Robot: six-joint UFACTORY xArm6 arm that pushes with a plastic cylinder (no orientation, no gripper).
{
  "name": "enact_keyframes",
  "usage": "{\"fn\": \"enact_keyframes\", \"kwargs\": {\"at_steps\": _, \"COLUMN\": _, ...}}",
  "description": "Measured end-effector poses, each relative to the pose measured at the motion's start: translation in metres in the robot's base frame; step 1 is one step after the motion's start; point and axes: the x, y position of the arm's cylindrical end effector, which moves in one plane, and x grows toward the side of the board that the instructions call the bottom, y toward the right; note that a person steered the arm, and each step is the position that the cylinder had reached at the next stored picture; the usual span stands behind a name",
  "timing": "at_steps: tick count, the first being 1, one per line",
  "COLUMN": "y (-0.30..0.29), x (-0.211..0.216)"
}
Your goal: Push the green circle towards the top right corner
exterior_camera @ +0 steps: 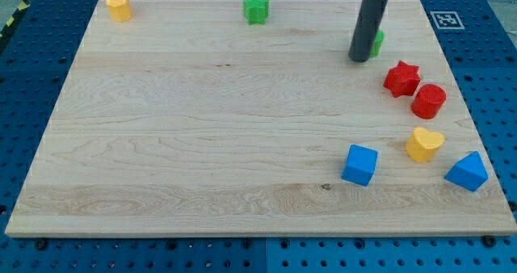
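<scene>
Green circle [378, 41] near the bench's [202, 144] top right, mostly hidden behind the tool's dark rod, only a green sliver visible at the rod's right edge. Tip [359, 60] touching or just beside the circle on its left and slightly lower side, the corner beyond, up and to the view's right. No jaws on the tool: nothing grasped, a bare pushing rod.
</scene>
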Motion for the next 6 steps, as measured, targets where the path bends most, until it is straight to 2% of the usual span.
{"fn": "enact_keyframes", "kwargs": {"at_steps": 6, "y": 0.038, "x": -0.078}}
